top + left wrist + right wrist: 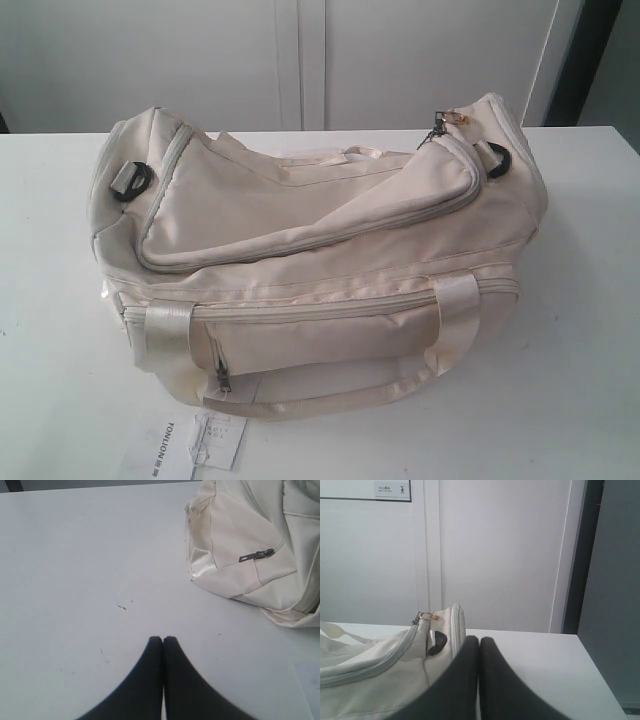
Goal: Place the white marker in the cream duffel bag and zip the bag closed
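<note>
Cream fabric is being shown slumped at the middle of the white table point(585, 340): the cream duffel bag point(320, 230) is sitting there with its top flap laid over the opening and the main zip pull point(440, 122) resting at its right end. Whether that zip is fully shut cannot be told. The white marker is not being shown in any view, so the step is being judged as either locating it or checking the closure. The left gripper point(163, 639) is being held closed and empty over bare table near the bag. The right gripper point(479, 639) is being held closed on nothing by the bag's end. The next move is being judged to call for finding the marker first.
</note>
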You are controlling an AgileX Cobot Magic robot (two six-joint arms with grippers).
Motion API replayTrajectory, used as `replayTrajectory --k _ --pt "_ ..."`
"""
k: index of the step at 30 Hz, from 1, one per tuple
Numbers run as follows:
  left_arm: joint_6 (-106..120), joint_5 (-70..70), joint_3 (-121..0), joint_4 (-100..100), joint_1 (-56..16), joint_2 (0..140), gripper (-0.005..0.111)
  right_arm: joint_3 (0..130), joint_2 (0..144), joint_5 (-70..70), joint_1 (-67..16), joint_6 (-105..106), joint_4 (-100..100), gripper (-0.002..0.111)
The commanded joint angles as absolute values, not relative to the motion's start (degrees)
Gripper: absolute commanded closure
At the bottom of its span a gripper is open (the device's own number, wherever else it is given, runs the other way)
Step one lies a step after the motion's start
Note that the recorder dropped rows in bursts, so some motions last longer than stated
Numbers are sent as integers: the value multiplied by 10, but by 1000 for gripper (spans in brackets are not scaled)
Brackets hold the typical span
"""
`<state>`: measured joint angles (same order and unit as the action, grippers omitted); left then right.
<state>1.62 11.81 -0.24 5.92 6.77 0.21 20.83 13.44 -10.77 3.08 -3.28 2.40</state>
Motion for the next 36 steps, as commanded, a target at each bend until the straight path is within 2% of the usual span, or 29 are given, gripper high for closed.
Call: replayTrajectory --k 1,10,14,26,36 --pt "14 116 0 59 67 0 107 206 132 -106 34 -28 26 108" --pt "14 116 0 59 67 0 107 206 132 -106 34 -21 26 108" --pt "14 116 0 59 67 0 107 204 132 -152 34 -13 26 108" --pt "14 116 0 59 67 0 107 64 20 -153 34 -13 0 108" --pt "14 116 0 59 67 0 107 0 7 -140 34 -13 -3 108"
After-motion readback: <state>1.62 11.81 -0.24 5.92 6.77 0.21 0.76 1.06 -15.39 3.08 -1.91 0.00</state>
